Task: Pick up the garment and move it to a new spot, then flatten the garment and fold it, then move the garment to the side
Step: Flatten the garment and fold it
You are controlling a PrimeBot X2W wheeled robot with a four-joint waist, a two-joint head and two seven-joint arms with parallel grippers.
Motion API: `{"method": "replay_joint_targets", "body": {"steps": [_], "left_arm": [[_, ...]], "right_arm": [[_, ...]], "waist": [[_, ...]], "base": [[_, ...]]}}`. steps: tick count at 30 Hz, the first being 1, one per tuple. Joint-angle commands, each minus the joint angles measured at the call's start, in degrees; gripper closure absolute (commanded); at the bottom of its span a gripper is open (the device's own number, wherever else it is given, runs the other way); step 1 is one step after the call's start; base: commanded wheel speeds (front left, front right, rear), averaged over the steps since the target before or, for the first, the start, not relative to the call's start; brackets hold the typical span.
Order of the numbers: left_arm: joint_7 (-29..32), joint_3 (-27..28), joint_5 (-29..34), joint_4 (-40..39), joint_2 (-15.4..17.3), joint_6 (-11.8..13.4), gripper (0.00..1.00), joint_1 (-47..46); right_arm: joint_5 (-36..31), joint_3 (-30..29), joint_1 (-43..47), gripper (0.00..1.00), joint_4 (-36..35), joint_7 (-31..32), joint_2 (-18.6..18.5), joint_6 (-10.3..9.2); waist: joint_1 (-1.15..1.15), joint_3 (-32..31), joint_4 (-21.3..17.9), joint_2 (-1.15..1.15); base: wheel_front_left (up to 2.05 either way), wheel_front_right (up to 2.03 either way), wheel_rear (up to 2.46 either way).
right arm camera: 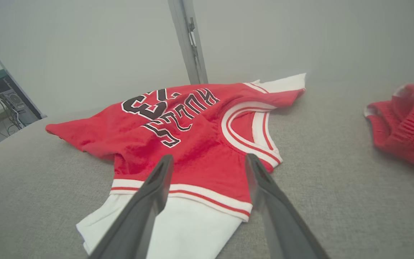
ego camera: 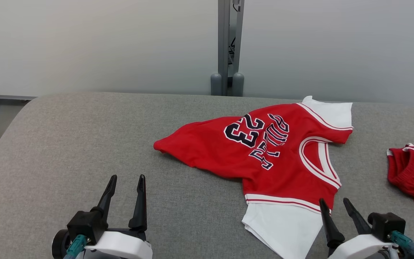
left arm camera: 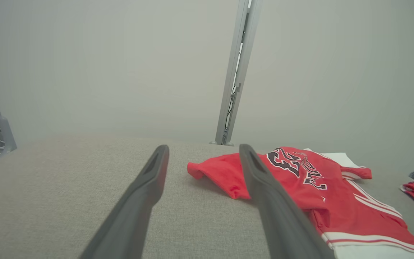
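The garment (ego camera: 264, 151) is a red basketball jersey with white sleeves, a dark "23" and lettering, lying rumpled on the grey padded table (ego camera: 84, 144), right of centre. It also lies in the left wrist view as the garment (left arm camera: 300, 180) and in the right wrist view as the garment (right arm camera: 192, 133). My left gripper (ego camera: 126, 181) stands open near the front edge, well left of the jersey, holding nothing. My right gripper (ego camera: 334, 203) is open at the jersey's near white sleeve, with its left finger over the sleeve's edge. The open fingers of the left gripper (left arm camera: 203, 151) and right gripper (right arm camera: 208, 160) hold nothing.
A second red piece of clothing (ego camera: 413, 172) lies bunched at the table's right edge. A grey metal post (ego camera: 226, 46) rises behind the far edge against a pale wall. The table's left half is bare grey fabric.
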Motion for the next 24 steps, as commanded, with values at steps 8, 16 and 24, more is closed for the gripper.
{"method": "replay_joint_targets", "body": {"steps": [8,16,24], "left_arm": [[-0.21,-0.17,0.75,0.59,0.24,-0.29,0.0,0.28],[-0.21,-0.53,1.2,0.81,0.23,-0.65,0.0,-0.83],[-0.21,-0.36,1.25,0.96,0.23,-0.22,0.0,-1.31]], "right_arm": [[4.4,-2.21,-2.3,0.0,8.61,5.51,0.61,0.02],[10.25,-4.77,-6.2,0.0,17.11,7.72,0.69,0.02],[18.81,6.0,-10.4,1.0,20.11,4.84,0.54,0.02]], "waist": [[0.0,0.75,1.86,0.0],[0.0,2.12,3.93,0.0],[0.0,3.38,5.39,0.0]], "base": [[0.0,0.0,0.0],[0.0,0.0,0.0],[0.0,0.0,0.0]]}}
